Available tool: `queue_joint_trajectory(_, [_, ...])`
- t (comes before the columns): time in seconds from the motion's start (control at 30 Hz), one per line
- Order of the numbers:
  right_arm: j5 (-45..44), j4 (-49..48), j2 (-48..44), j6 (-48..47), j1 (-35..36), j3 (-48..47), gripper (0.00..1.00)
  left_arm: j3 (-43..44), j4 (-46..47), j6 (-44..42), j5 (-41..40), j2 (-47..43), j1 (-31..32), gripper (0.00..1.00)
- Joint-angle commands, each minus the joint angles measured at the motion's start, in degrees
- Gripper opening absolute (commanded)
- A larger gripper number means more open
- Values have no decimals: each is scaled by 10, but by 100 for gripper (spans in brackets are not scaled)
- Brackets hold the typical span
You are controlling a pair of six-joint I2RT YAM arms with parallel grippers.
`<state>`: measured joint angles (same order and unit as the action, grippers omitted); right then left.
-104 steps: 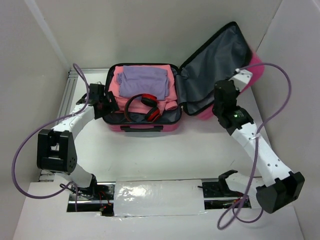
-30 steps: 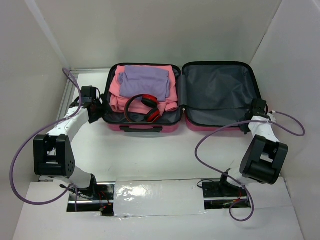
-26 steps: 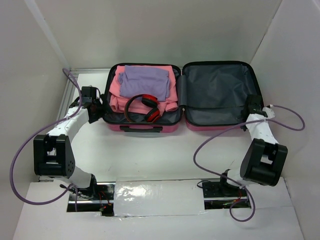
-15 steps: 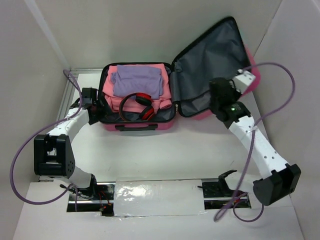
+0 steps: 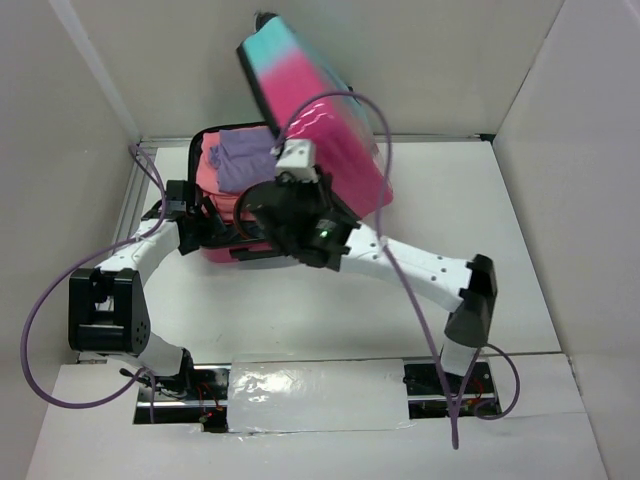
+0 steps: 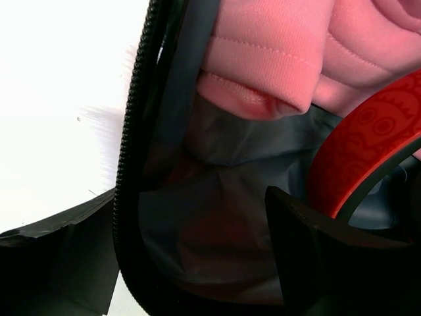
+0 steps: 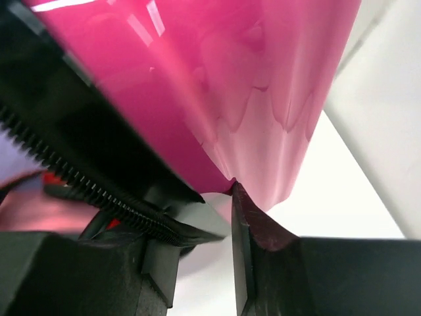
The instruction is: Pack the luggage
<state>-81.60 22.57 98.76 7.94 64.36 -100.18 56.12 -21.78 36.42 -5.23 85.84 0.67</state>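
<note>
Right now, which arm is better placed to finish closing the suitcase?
Right. The right fingers grip the lid by its edge, raised over the packed base; the left fingers straddle the base rim, away from the lid.

L arm (image 5: 140,248) bent fwd, jaws wide apart, R arm (image 5: 410,265) stretched across leftward, jaws narrow, prob. clamped

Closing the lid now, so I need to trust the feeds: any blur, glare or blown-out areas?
Top external: the raised lid looks slightly smeared. Left wrist: the table is blown out white, the lining deep in shadow. Right wrist: glare streaks on the pink shell, zipper edge blurred, fingers dark.
</note>
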Motion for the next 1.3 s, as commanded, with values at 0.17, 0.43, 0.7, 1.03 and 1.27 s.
queue_joint_trajectory(0.17, [172,-54,87,115,99,-84,0,3,15,8,57,-33,-28,91])
queue_joint_trajectory(0.43, [199,-6,136,169,138,-139,29,3,-12,14,98,-68,-77,93])
queue_joint_trajectory(0.7, [287,48,123,181,135,-187,60,31,-82,13,127,-164,-173,97])
queue_joint_trajectory(1.03, [443,-30,-107,204,-62,50,66,18,-157,-71,223,-382,-213,99])
queue_joint_trajectory(1.27, [520,-17,-118,204,-163,70,69,39,-207,-41,265,-396,-213,99])
